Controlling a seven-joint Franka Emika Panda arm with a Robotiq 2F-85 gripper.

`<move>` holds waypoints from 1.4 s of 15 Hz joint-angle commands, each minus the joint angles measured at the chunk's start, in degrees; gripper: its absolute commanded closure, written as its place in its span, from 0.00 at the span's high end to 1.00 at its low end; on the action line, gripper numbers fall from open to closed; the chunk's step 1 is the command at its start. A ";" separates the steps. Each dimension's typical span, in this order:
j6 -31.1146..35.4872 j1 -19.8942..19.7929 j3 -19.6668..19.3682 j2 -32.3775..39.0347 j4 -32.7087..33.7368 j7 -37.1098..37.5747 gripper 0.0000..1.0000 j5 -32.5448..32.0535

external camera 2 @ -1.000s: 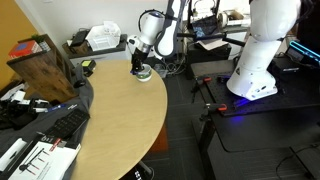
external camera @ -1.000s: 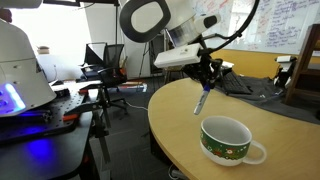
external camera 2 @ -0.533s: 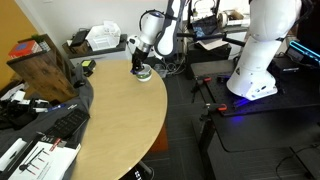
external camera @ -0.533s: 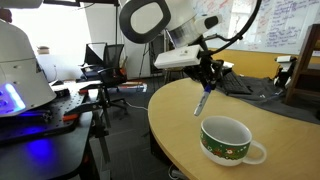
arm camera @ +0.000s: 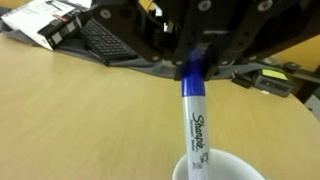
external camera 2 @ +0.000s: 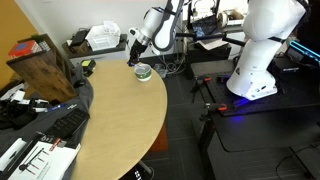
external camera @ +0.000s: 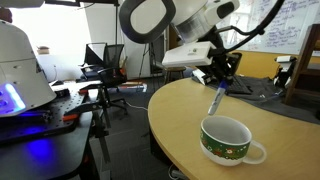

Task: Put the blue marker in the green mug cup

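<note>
My gripper (external camera: pixel 223 80) is shut on the blue marker (external camera: pixel 216 101), which hangs down tilted from the jaws with its pale end lowest. The green mug cup (external camera: pixel 229 140), white inside with a patterned band, stands on the round wooden table (external camera: pixel 190 130) just below and in front of the marker. In the wrist view the marker (arm camera: pixel 195 118) points down from the jaws (arm camera: pixel 192 62) and its lower end overlaps the mug's white rim (arm camera: pixel 226 166). In an exterior view the gripper (external camera 2: pixel 135 60) hovers above the mug (external camera 2: pixel 143 71) near the table's far edge.
A dark bag or cloth (external camera: pixel 255 86) lies on the table behind the mug. A keyboard (arm camera: pixel 100 38) and papers (external camera 2: pixel 28 157) lie at the table's other end, beside a brown box (external camera 2: pixel 42 68). Office chairs (external camera: pixel 105 62) stand off the table's edge.
The gripper has moved with the marker toward the mug and risen a little; the marker's lower end now hangs close above the mug's rim.
</note>
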 commanded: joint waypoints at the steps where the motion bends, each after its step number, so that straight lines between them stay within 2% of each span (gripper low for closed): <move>1: 3.55 -3.13 2.58 5.14 3.61 0.07 0.06 -1.46; 3: 2.76 -3.80 3.34 7.82 5.92 -0.22 0.06 -1.73; 6: 1.96 -2.53 2.19 10.50 8.47 -0.51 0.06 -0.78; 7: 2.29 -0.23 -1.44 10.36 9.51 6.62 0.06 -6.74; 9: 1.96 0.69 -3.39 10.24 10.15 9.04 0.06 -9.04; 10: 1.04 0.25 -2.77 9.53 9.34 5.72 0.06 -5.36; 11: 0.76 0.61 -3.75 8.70 9.00 6.09 0.06 -5.71; 12: 0.39 3.04 -7.11 6.91 8.84 10.93 0.06 -8.88; 13: -0.96 1.09 -4.83 6.88 8.07 6.60 0.21 -6.26; 14: -2.63 0.15 -3.96 6.64 7.82 6.95 0.50 -7.63; 15: -4.17 0.34 -3.91 6.21 7.81 7.09 0.51 -7.49; 17: -8.36 -1.47 -1.39 6.06 7.50 7.06 0.64 -8.48; 19: -12.61 -0.48 -1.39 4.21 6.87 7.83 0.79 -7.20; 21: -14.86 4.10 -5.62 0.02 5.60 10.16 0.95 -5.21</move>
